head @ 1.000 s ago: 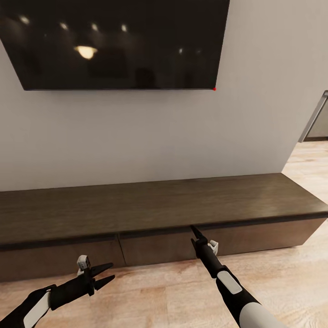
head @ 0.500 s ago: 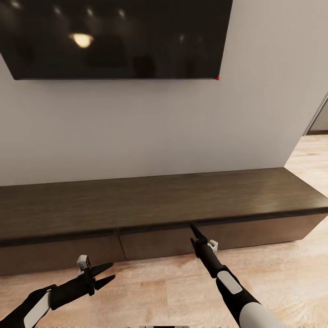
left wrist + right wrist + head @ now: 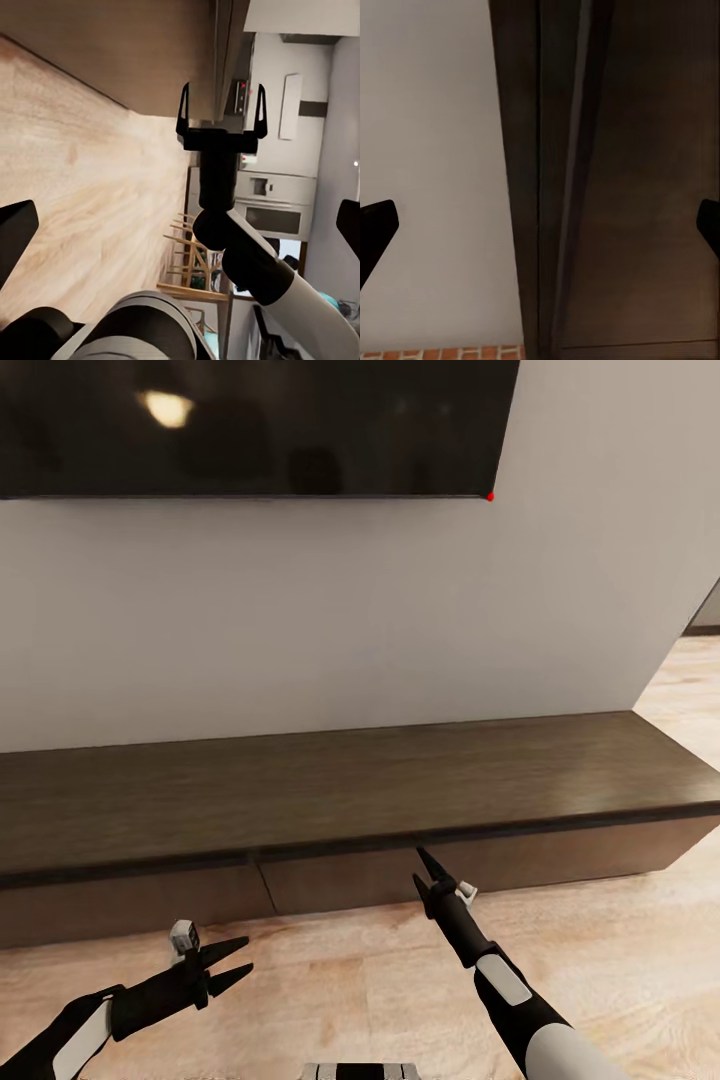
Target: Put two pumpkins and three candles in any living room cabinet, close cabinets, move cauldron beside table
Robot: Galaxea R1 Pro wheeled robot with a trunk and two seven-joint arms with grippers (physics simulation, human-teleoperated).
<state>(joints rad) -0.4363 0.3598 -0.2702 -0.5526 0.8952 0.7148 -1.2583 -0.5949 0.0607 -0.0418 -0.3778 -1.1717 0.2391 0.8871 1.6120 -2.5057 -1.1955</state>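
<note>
One long low dark-brown wooden cabinet (image 3: pixel 330 800) runs left-right along the base of the plain white wall (image 3: pixel 330 620), long axis parallel to the wall, spanning nearly the full head view. Two wide flat handle-less fronts visible under the slab top, with one vertical seam between them at about centre-left; both fronts look flush, closed. Fronts face the robot. Right end of the cabinet reaches the wall's corner.

One large black wall-mounted screen (image 3: pixel 250 425) above the cabinet, a small red dot at its lower right corner, ceiling light reflected in it.

Two arms, two grippers. Black left gripper (image 3: pixel 232 966) hangs low over the light wood plank floor (image 3: pixel 620 960), in front of the left cabinet front and apart from it, fingers spread wide, holding nothing, pointing right. Black right gripper (image 3: pixel 424 867) points up and forward at the lower edge of the slab top, tip just at the right front's upper edge; contact cannot be told. In the left wrist view the right gripper (image 3: pixel 222 112) shows both fingers parted wide, nothing between them. Right wrist view looks along the cabinet's (image 3: pixel 607 187) edge against the wall, fingertips (image 3: pixel 375 225) at the frame's sides, wide apart.
</note>
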